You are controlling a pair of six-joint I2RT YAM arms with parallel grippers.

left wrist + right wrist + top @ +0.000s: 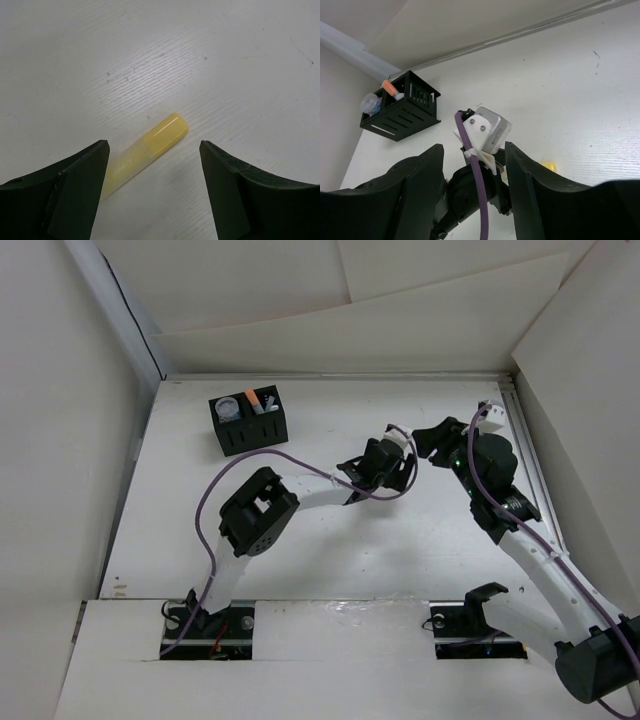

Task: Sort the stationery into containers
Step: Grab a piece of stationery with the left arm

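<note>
Left gripper point(154, 146) hangs released over the short yellow plastic marker stick point(162, 135) on the white counter point(235, 60); the pick-up likely needs lowering, clenching, then carrying to the black perforated organizer box point(248, 425).

yellow marker point(162, 135): bare table point(225, 60) both sides | right hand point(428, 440): close beside left hand point(154, 150) | organizer point(248, 425): well apart

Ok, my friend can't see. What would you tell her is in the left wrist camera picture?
A yellow marker lies slanted on the white table, between the two dark fingers of the open left gripper. Nothing is held.
</note>
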